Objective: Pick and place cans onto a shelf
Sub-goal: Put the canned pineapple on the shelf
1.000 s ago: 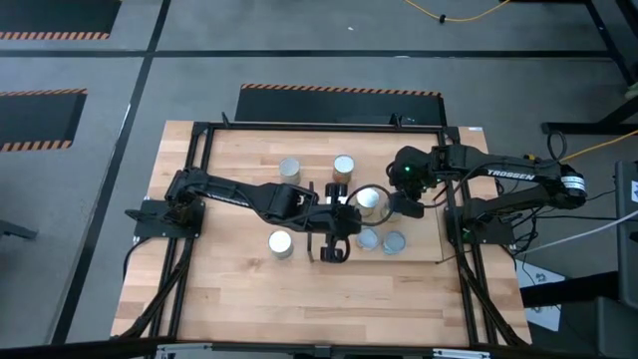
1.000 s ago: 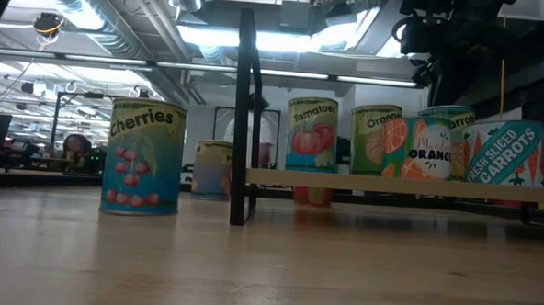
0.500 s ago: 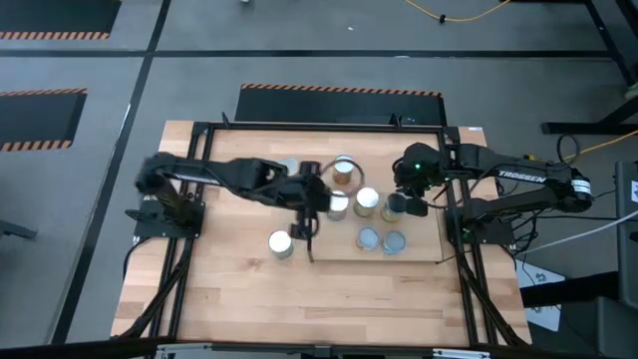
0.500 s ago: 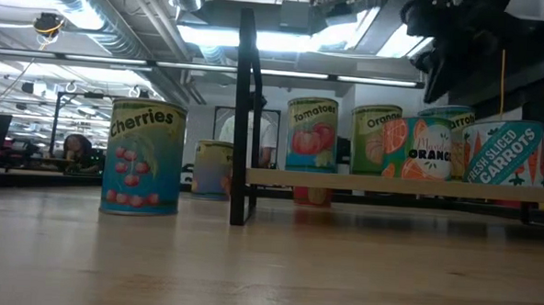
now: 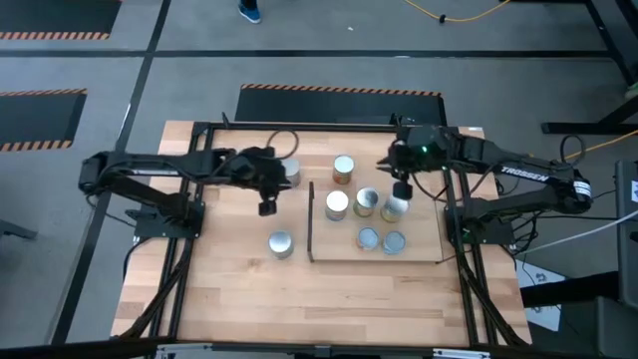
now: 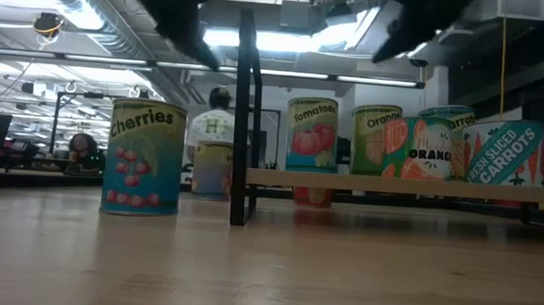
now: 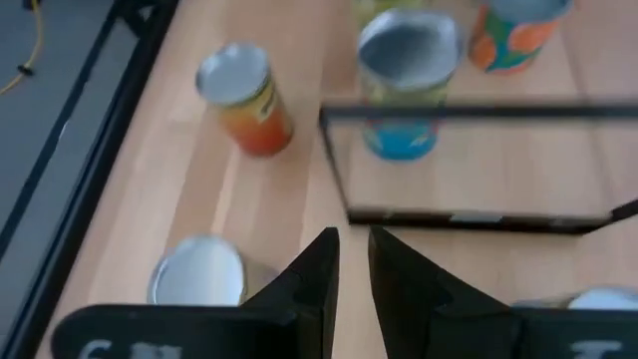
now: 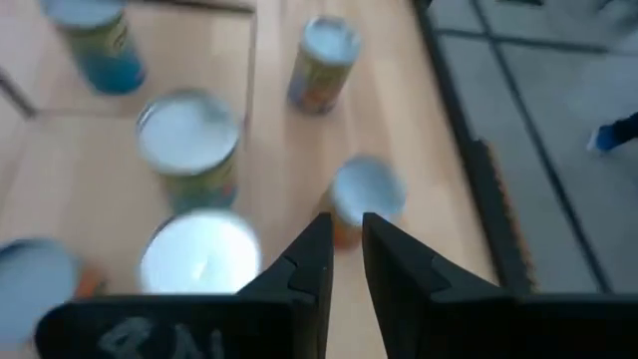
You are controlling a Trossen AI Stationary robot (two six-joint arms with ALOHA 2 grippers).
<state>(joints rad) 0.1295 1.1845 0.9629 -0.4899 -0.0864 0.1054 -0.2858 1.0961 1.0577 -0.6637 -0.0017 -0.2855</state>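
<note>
Several cans stand upright on their bases. Some are on the light-wood shelf (image 5: 424, 251), among them a white-topped can (image 5: 337, 204) and a silver-topped one (image 5: 367, 202). Three stand on the tabletop: one (image 5: 280, 242) left of the shelf's dark panel (image 5: 311, 224), one (image 5: 289, 172) beside my left arm, and an orange-sided one (image 5: 344, 168) past the shelf's far edge. My left gripper (image 5: 267, 206) hangs left of the panel, fingers (image 7: 324, 261) a narrow gap apart and empty. My right gripper (image 5: 399, 191) hovers over the shelf's far right part, also narrowly open and empty (image 8: 344, 219).
A black frame (image 5: 199, 135) runs round the tabletop. The upright panel (image 7: 449, 214) stands between my left gripper and the shelf's cans. Bare wood (image 5: 329, 299) lies toward the table's near edge. A person (image 6: 211, 127) stands in the room far behind the table.
My left gripper has drawn back from over the shelf, past the panel, toward the table's left and far edge. The white-topped can it had covered now stands in view on the shelf. My right gripper has risen a little and tipped closer to level.
</note>
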